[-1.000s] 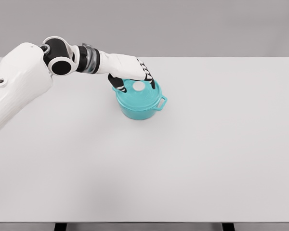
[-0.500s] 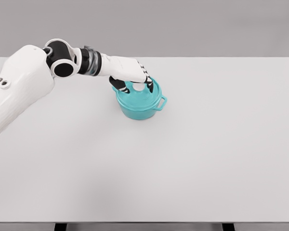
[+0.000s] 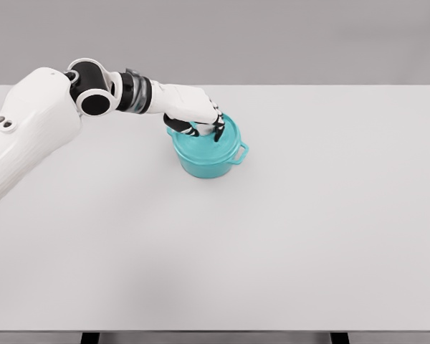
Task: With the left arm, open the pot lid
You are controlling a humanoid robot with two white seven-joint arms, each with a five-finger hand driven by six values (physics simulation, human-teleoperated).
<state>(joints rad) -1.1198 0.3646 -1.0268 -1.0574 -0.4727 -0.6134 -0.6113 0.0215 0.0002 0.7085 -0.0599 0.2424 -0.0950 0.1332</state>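
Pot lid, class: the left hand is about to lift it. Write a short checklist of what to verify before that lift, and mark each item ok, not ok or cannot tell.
1. Left hand is over the lid: ok.
2. Fingers closed around the lid's knob: cannot tell, the hand hides it.
3. Lid seated on the pot: ok.
4. Pot upright on the table: ok.
5. Nothing visible beside the pot to hit: ok.
6. Right arm out of the way: ok, not in view.
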